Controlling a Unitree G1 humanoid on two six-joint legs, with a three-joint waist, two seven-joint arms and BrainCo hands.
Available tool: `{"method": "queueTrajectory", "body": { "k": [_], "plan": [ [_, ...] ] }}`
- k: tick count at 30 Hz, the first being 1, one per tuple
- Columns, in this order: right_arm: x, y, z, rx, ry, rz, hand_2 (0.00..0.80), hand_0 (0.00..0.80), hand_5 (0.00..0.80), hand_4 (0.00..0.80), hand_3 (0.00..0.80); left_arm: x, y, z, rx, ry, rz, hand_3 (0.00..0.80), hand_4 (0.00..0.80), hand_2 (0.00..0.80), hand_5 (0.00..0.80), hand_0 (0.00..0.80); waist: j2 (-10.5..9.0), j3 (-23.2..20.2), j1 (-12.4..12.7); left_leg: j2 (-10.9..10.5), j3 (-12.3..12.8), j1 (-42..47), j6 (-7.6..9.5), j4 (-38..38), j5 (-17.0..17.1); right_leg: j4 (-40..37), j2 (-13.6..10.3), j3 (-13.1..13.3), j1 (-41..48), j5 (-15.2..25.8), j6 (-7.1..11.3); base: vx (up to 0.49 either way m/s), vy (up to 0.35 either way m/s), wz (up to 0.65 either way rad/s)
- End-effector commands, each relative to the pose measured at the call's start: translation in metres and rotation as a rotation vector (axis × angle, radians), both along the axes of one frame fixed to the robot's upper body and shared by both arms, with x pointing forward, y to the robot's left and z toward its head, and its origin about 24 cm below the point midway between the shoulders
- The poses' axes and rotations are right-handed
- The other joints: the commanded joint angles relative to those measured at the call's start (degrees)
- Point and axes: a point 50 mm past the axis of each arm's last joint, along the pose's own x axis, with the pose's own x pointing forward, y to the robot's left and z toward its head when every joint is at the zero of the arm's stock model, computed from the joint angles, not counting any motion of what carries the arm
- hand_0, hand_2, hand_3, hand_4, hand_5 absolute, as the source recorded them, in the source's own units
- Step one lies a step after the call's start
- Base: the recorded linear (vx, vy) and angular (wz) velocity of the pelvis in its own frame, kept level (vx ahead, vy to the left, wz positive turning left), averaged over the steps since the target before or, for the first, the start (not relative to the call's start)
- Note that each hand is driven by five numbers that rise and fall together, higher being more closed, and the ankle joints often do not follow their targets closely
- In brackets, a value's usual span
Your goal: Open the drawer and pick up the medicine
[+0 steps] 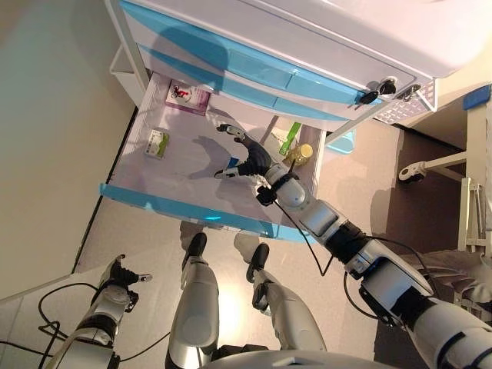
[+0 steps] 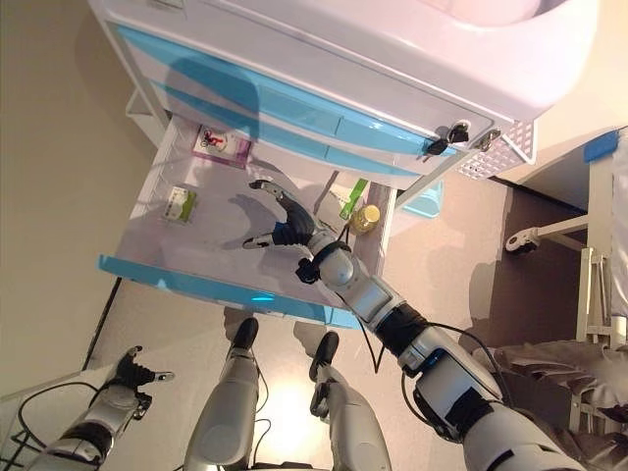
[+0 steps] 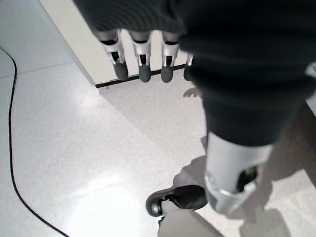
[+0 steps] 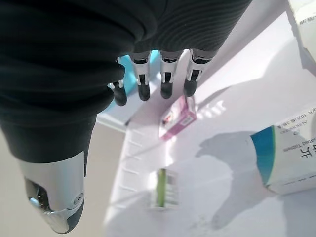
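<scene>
1. Drawer: pulled out of white cabinet, blue front edge.
2. Medicine: green box near drawer's left wall; pink box at back corner.
3. Right hand: above drawer's middle, fingers spread, empty.
4. Left hand: low over floor, fingers relaxed, empty.

The right hand hung over the open drawer and covered part of its floor, so whatever lay directly beneath the palm could not be made out. A white and teal box beside that hand was cut off by the edge of the right wrist view. Past the fingers a green box was blurred, its print unreadable. The yellow bottle and green box at the drawer's right wall were partly hidden by the right arm.
</scene>
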Motion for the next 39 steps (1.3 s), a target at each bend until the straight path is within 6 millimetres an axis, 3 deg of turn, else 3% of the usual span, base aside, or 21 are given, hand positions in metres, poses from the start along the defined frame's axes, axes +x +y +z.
{"method": "queueTrajectory", "body": {
  "k": [1,17,39],
  "plan": [
    [0.002,0.005,0.029,-0.026,-0.173,-0.027,0.0,0.0,0.0,0.0,0.0,-0.003,0.003,0.0,0.042,0.004,0.008,0.0,0.0,0.0,0.0,0.0,0.5,0.27,1.74,-4.94,-0.74,-1.31,4.42,-2.79,3.46,4.91,-1.22,0.3,0.84,-3.51,3.91,0.0,0.0,0.0],
    [0.04,-0.02,0.019,-0.42,-0.255,-0.259,0.0,0.0,0.0,0.0,0.0,0.002,-0.003,-0.001,0.04,0.001,-0.013,0.0,0.0,0.0,0.0,0.0,1.88,1.52,2.77,-5.21,-1.15,-1.68,4.49,-2.88,3.64,5.01,-1.57,0.07,0.51,-3.22,4.05,0.0,0.001,0.01],
    [0.053,-0.033,-0.004,-0.577,-0.166,-0.352,0.0,0.0,0.0,0.0,0.0,0.004,-0.015,-0.008,0.008,0.013,-0.007,0.0,0.0,0.0,0.0,0.0,2.49,2.15,2.7,-5.41,-0.99,-1.6,4.49,-3.04,3.68,5.46,-1.8,0.53,0.11,-3.17,3.82,0.0,0.0,0.0]
  ]
}}
